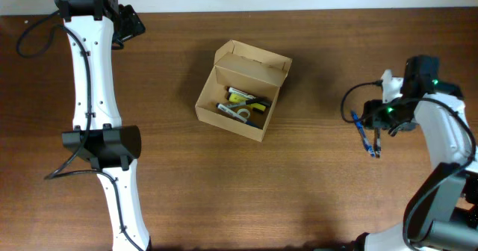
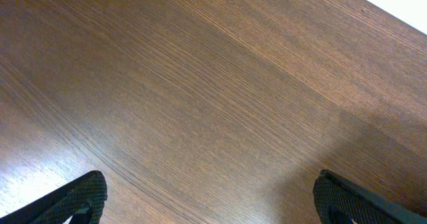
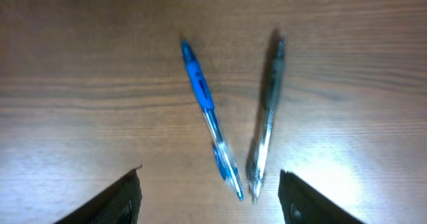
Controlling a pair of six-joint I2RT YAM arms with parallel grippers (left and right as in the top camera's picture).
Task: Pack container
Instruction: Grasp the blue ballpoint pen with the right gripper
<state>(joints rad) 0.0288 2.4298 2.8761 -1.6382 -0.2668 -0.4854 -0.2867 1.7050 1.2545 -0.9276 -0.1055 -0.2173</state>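
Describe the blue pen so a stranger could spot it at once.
On the table's right side, away from the central box, two pens lie in a V under the right gripper. It's the blue pen, bright-barrelled and nearer the box than the dark pen.

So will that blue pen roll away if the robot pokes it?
Probably a bit: the blue pen looks round and thin, lying flat on the smooth table. It looks like stiff plastic, so it likely won't bend, though its clear barrel could slip.
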